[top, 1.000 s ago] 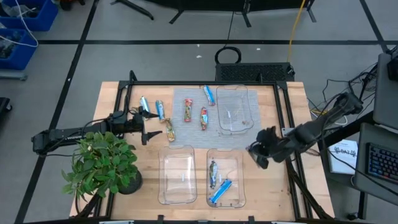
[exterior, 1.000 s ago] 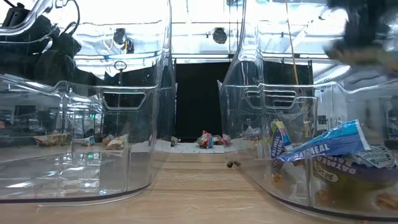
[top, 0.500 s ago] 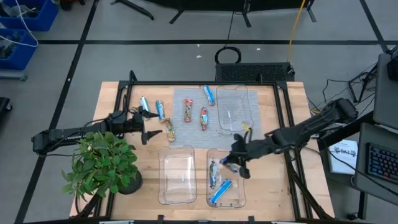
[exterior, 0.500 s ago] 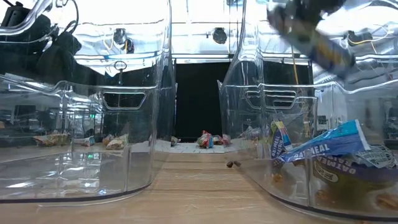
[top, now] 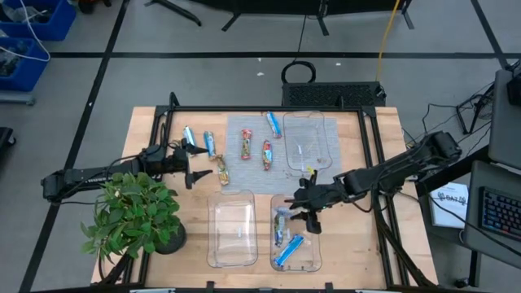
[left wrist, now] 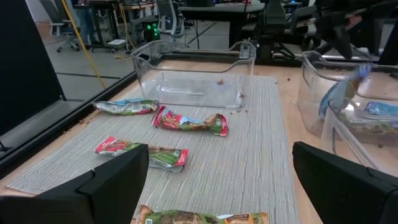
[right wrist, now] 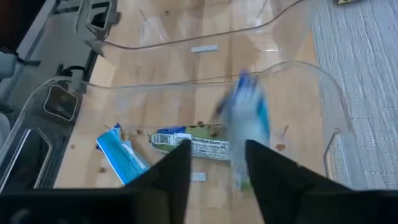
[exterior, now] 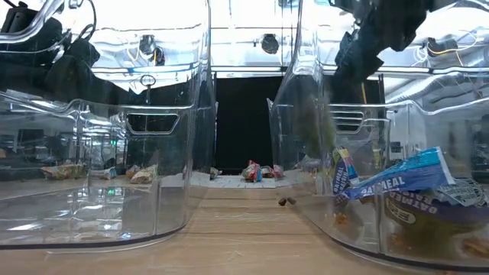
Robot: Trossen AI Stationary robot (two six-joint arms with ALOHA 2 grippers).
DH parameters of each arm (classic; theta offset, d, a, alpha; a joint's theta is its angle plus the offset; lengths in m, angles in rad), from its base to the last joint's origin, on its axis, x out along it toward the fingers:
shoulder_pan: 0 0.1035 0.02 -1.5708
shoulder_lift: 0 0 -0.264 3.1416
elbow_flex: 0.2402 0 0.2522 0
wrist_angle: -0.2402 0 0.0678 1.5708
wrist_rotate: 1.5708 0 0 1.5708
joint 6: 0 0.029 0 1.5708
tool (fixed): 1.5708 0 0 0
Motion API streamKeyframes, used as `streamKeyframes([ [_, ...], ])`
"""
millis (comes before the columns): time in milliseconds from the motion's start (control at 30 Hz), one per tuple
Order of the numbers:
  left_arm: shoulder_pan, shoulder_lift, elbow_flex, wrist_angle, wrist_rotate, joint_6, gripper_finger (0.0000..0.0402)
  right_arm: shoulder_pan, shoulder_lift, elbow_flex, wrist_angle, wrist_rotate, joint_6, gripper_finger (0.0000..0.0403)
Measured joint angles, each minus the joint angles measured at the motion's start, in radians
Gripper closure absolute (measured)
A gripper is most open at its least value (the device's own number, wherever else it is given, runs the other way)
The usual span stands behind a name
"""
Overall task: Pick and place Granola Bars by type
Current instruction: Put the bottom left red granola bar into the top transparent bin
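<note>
**A blue bar over the near right tray**

A blue-wrapped granola bar [right wrist: 247, 118] shows as a smear just ahead of the right gripper [top: 308, 207], over the near right tray [top: 317, 244]. The fingers [right wrist: 169, 168] are opening and letting it go; they stand a little apart in the wrist view. Two bars already lie in that tray: a blue one [top: 287, 251] toward the near edge and a green-labelled one [top: 279, 225] beside it. The near left tray [top: 232, 238] holds nothing visible, and the far tray [top: 307, 144] on the woven mat [top: 254, 169] likewise appears bare.

Unsorted bars remain on the mat and the wood beside it: two red ones [top: 246, 145] [top: 266, 155], a blue one [top: 273, 124] at the far edge, a tan-gold one [top: 221, 170], and two more [top: 209, 143] [top: 189, 135] near the left gripper [top: 194, 165], which waits with its fingers spread wide beside a potted plant [top: 134, 213].

Judged risks: the tray wall is close to the right gripper, so a release off centre could leave the bar propped on the rim or outside it. The green-labelled bar sharing a tray with blue ones suggests the types may be getting mixed. The clear, light trays may also shift if a finger knocks them.
</note>
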Motion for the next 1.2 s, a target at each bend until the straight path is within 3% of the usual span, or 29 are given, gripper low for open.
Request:
streamKeyframes([
  [133,0.000,0.000,0.000,0.000,0.000,-0.001,0.0005,0.000,-0.060,0.001,-0.010,0.002,-0.028,0.0204],
  [300,0.000,0.000,0.000,0.000,0.000,-0.003,0.0005,0.001,-0.207,-0.037,-0.063,0.045,-0.050,0.0200],
  [667,0.000,0.000,0.000,0.000,0.000,-0.003,0.0005,-0.002,-0.721,-0.468,0.052,0.334,-0.105,0.0220],
  [833,0.000,0.000,0.000,0.000,0.000,-0.003,0.0005,-0.003,-0.936,-0.625,0.152,0.451,-0.225,0.0220],
  [1000,0.000,0.000,0.000,0.000,0.001,-0.003,0.0005,-0.004,-1.082,-0.744,0.285,0.529,-0.324,0.0221],
  [1200,0.000,0.000,0.000,0.003,0.001,-0.024,0.0005,-0.049,-1.180,-0.798,0.317,0.528,-0.409,0.0232],
])
